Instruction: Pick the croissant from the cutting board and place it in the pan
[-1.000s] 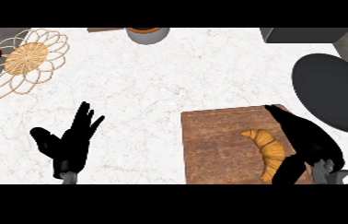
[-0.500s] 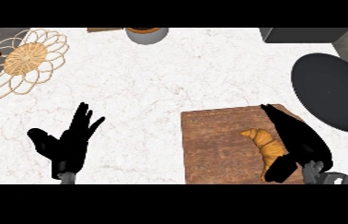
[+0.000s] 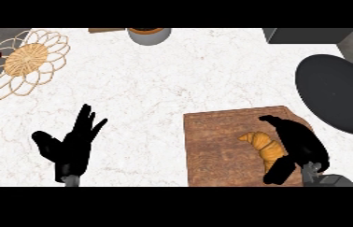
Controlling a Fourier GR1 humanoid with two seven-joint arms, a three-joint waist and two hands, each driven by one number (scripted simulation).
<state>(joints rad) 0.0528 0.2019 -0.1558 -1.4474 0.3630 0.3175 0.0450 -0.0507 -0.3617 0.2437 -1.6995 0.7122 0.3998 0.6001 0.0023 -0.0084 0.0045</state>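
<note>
A golden croissant (image 3: 263,145) lies on the brown wooden cutting board (image 3: 217,149) at the lower right. My right hand (image 3: 298,144) is over the board, its fingers and thumb curving round the croissant's right side and touching it. The dark round pan (image 3: 329,94) sits at the right edge, beyond the board. At the lower left my left hand (image 3: 70,146) rests open on the counter, fingers up.
A woven wire trivet (image 3: 27,60) lies at the far left. A grey bowl with an orange rim (image 3: 149,34) stands at the top middle. A dark block (image 3: 307,35) occupies the top right corner.
My right hand has slid left over the board and closed in round the croissant. The left hand has barely shifted.
</note>
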